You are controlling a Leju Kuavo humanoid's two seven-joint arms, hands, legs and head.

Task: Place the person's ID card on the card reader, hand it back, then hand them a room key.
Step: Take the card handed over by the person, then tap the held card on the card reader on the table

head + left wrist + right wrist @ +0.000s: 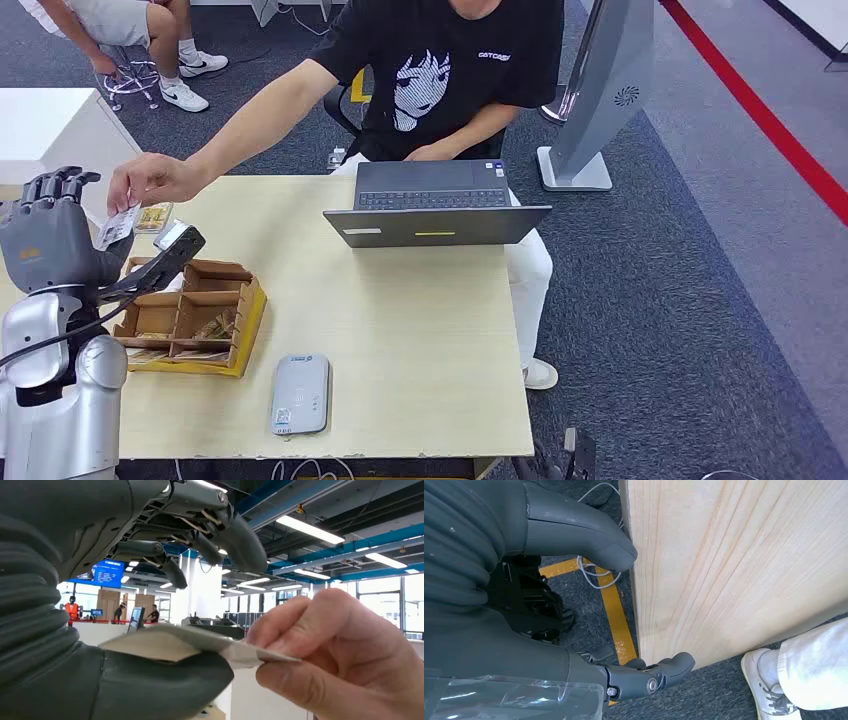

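At the near edge of the tabletop point(420, 330), right of centre from the robot's left arm, lies the grey card reader point(299, 393), flat and with nothing on it. Just beyond it, to the left, sits a wooden compartment tray point(190, 315) holding cards; whether these are room keys cannot be told.

Further left and raised above the tabletop, the left hand point(50, 235) stands upright. The left wrist view shows the ID card point(200, 647) resting on the thick thumb, with the darker fingers point(240, 537) curved above and apart from it: the hand is not yet closed on the card. The person's hand point(345, 655) pinches the card's far end, reaching in from the far right. The card's long axis runs from the person's hand toward the robot's palm.

Judgement: the handover is under way; the left hand is the nearer one and must close on the card before carrying it right and nearward to the reader.

The right hand point(574, 605) hangs below the tabletop's near edge, fingers loosely apart, holding nothing.

At the far side stands a laptop point(435, 210)
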